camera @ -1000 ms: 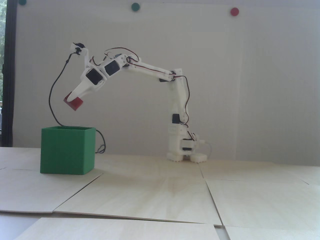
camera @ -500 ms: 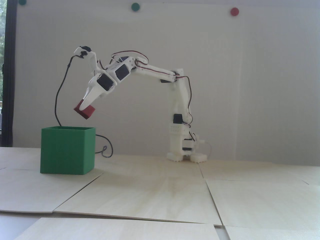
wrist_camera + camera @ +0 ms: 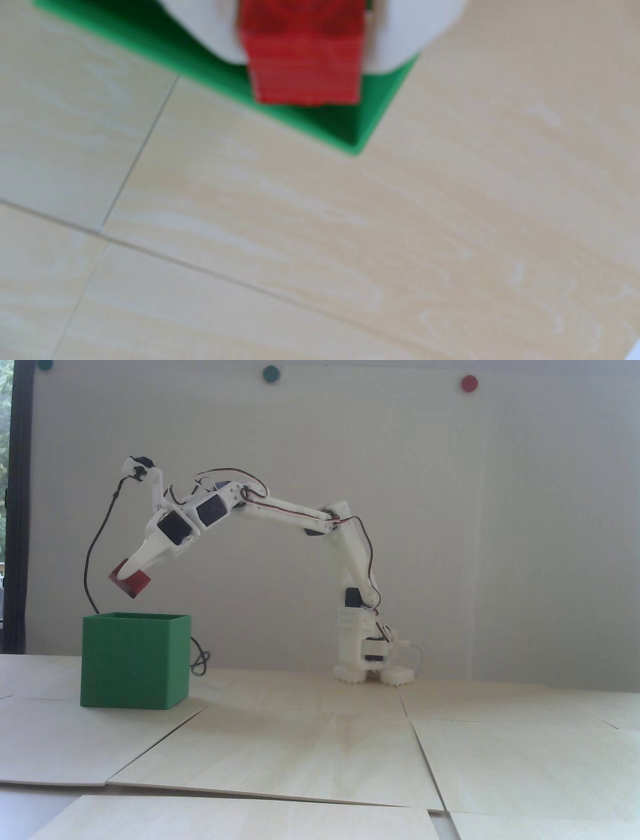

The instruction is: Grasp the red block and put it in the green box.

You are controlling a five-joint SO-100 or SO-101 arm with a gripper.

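Done: block grasped and lifted, clamped between the fingers of the gripper.
Block position: in the air, tilted, just above the open top of the box at the left of the tabletop.
Left: release into the box.
Count: one block, one box, one gripper.

The arm is showing white printed plastic links, black servo blocks, thin red-and-dark cables looping along it, white tapered fingers, and a toothed white base.
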